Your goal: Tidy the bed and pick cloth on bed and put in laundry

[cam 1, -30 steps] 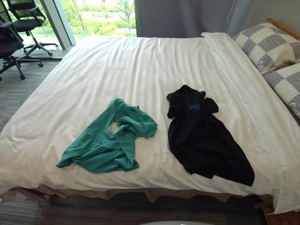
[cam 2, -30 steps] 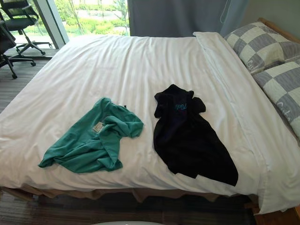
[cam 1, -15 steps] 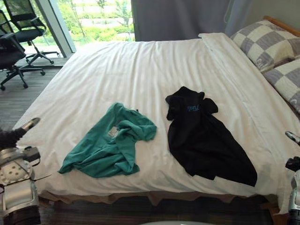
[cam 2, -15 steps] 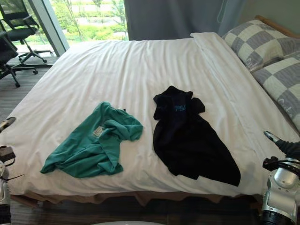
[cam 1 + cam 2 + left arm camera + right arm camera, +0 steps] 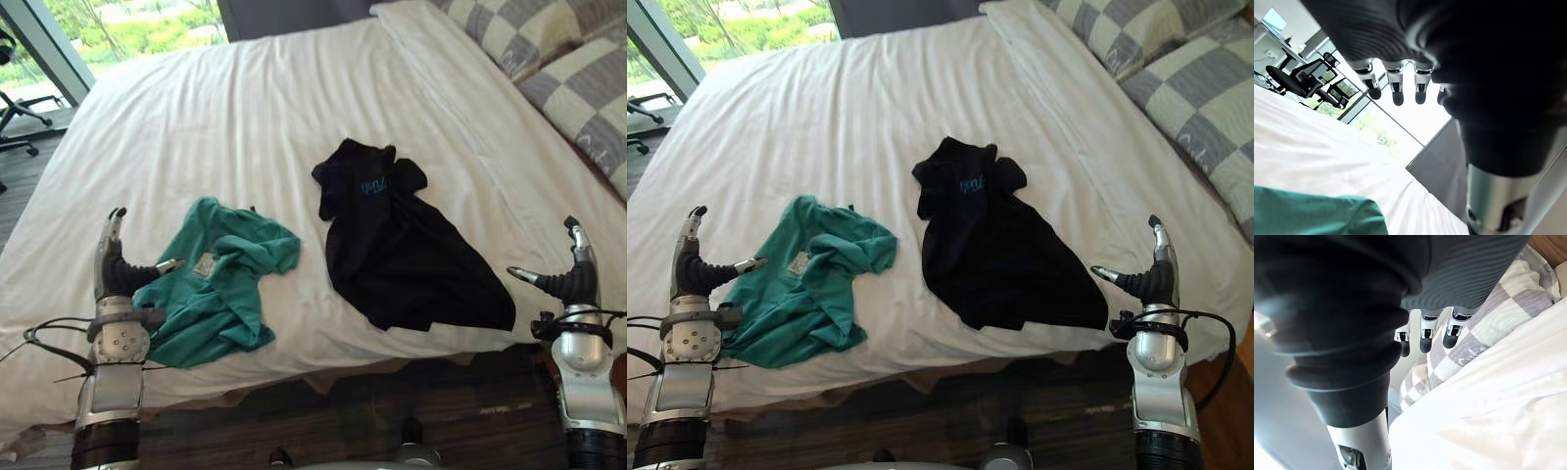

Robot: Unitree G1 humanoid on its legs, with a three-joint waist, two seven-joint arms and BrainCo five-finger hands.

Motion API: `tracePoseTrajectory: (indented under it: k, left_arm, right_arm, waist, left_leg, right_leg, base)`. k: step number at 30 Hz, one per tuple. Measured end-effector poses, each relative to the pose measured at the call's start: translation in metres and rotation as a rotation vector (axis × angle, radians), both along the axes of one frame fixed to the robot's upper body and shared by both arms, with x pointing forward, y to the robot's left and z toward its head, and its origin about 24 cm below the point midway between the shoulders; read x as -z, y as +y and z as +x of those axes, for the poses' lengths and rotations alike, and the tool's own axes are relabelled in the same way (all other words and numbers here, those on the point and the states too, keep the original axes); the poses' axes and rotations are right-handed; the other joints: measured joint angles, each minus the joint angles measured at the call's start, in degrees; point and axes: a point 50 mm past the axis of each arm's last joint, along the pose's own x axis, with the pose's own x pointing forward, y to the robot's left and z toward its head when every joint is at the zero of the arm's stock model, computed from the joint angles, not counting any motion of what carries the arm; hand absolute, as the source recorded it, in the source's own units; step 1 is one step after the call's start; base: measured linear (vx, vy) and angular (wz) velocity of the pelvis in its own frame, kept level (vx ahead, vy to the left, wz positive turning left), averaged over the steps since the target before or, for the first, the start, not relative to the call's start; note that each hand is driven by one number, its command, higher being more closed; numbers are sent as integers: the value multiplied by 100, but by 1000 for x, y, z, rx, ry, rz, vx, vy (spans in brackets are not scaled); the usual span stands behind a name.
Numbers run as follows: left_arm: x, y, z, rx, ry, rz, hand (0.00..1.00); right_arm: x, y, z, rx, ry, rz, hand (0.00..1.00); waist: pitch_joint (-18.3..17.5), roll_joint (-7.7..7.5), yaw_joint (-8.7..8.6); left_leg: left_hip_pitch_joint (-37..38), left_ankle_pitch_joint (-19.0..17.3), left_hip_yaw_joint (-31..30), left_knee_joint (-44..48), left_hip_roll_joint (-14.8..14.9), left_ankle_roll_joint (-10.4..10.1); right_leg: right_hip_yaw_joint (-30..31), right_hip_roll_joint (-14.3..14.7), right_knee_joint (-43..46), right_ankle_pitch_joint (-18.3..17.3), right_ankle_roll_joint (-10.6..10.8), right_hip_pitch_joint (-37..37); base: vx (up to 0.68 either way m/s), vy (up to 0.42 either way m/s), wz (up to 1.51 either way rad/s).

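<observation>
the left hand's fingers [image 5: 1396, 91] are straight and a little spread, dark tips up, with the thumb [image 5: 167, 264] held out to the side, and they hold nothing. the left hand [image 5: 117, 272] stands upright over the near edge of the bed, just beside the left edge of the crumpled teal-green cloth [image 5: 223, 294]. its thumb tip points at that cloth, and i cannot tell whether it touches. the right hand's fingers [image 5: 1424, 340] are likewise straight and empty, with the thumb stuck out toward the middle of the bed. the right hand [image 5: 575, 282] stands upright over the near right corner of the bed, to the right of the black short-sleeved shirt [image 5: 397, 257] and apart from it. the teal-green cloth lies bunched on the near left part of the wide bed with a wrinkled white duvet [image 5: 245, 117], a small pale label [image 5: 204, 264] showing among its folds. the black shirt lies spread out just to its right, collar toward the far side and hem toward the near edge, with a small blue mark [image 5: 374, 186] on the chest. a strip of bare duvet separates the two. grey-and-white checked pillows [image 5: 578, 78] lie at the far right end of the bed. a black office chair [image 5: 15, 103] stands on the dark floor [image 5: 15, 186] past the far left corner, by a bright window [image 5: 127, 15].
</observation>
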Motion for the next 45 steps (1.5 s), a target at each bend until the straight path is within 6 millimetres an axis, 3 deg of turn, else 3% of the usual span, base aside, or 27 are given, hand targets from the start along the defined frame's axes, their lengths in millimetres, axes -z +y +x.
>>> tracePoseTrajectory:
  k: [3,8,14,15,18,22,27,32,35,37,41,44,45]
  left_arm:
    - [5,1,6,-21,48,58,0]
    - [19,9,21,-81,153,77,0]
    - [11,22,39,-138,192,124,0]
    - [9,22,45,-138,196,137,100]
    - [6,22,55,-144,203,167,100]
    - [4,22,56,-137,207,264,100]
    - [7,15,57,-87,214,326,100]
    - [15,13,41,-31,186,290,100]
    - [25,8,29,18,170,233,100]
    - [32,2,18,56,149,164,100]
    - [41,-19,3,163,107,-21,100]
    - [50,-35,-4,250,103,-159,100]
    - [58,-45,-8,292,130,-218,100]
  right_arm:
    - [-4,2,4,-5,-20,-1,0]
    - [-8,11,12,-47,-37,-3,0]
    - [-18,16,17,-54,-89,-1,0]
    - [-23,19,19,-61,-115,-5,0]
    - [-32,29,23,-104,-159,-15,0]
    - [-50,54,32,-203,-258,-15,0]
    - [-72,74,41,-275,-351,-42,0]
    - [-101,92,55,-353,-406,-184,0]
    - [-106,95,71,-366,-366,-265,0]
    - [-107,95,85,-374,-312,-304,0]
    - [-105,73,108,-321,-159,-389,0]
    - [-111,47,122,-241,-41,-463,0]
    - [-117,37,126,-206,-15,-484,0]
  waist:
    - [200,18,-99]
    - [535,18,-112]
    - [984,-108,-102]
    - [1037,-111,-97]
    - [1221,-120,-109]
    - [1227,-127,32]
    - [1228,-129,59]
    - [1224,-123,41]
    - [1223,-122,50]
    - [1222,-119,81]
    - [1227,-46,196]
    - [1308,111,289]
    - [1369,231,365]
  left_leg:
    - [-307,42,35,85,9,32]
    - [-684,46,163,200,13,37]
    - [-1181,45,177,394,50,38]
    - [-1327,46,182,431,68,40]
    - [-1392,46,188,503,112,40]
    - [-1476,52,319,512,109,49]
    - [-1478,113,251,459,87,128]
    - [-1401,345,165,99,-25,184]
    - [-1393,409,70,21,-53,210]
    - [-1399,447,-12,-34,-64,221]
    - [-1540,471,-198,-35,-137,252]
    - [-1671,513,-352,-42,-196,309]
    - [-1709,526,-405,-42,-191,326]
  right_leg:
    - [80,7,0,140,-39,-358]
    - [220,9,-98,381,-92,-737]
    - [308,7,-93,455,-127,-1184]
    - [319,18,-95,524,-152,-1326]
    - [337,44,-100,610,-179,-1369]
    - [478,60,-102,701,-181,-1546]
    - [460,53,-102,708,-168,-1544]
    - [403,20,-124,756,-83,-1540]
    - [282,0,-123,758,-81,-1492]
    - [198,-14,-131,787,-41,-1460]
    - [98,-120,-174,852,50,-1442]
    - [-80,-200,-181,904,98,-1442]
    - [-131,-198,-190,1017,103,-1443]
  base:
    - [-22,-25,-5]
    - [-23,-9,-10]
    - [-45,-15,-1]
    - [-55,-20,-2]
    - [-27,-5,-2]
    - [-45,8,-13]
    - [-47,13,1]
    - [-28,21,9]
    - [15,14,18]
    - [15,13,22]
    - [25,15,27]
    - [29,12,33]
    - [31,17,21]
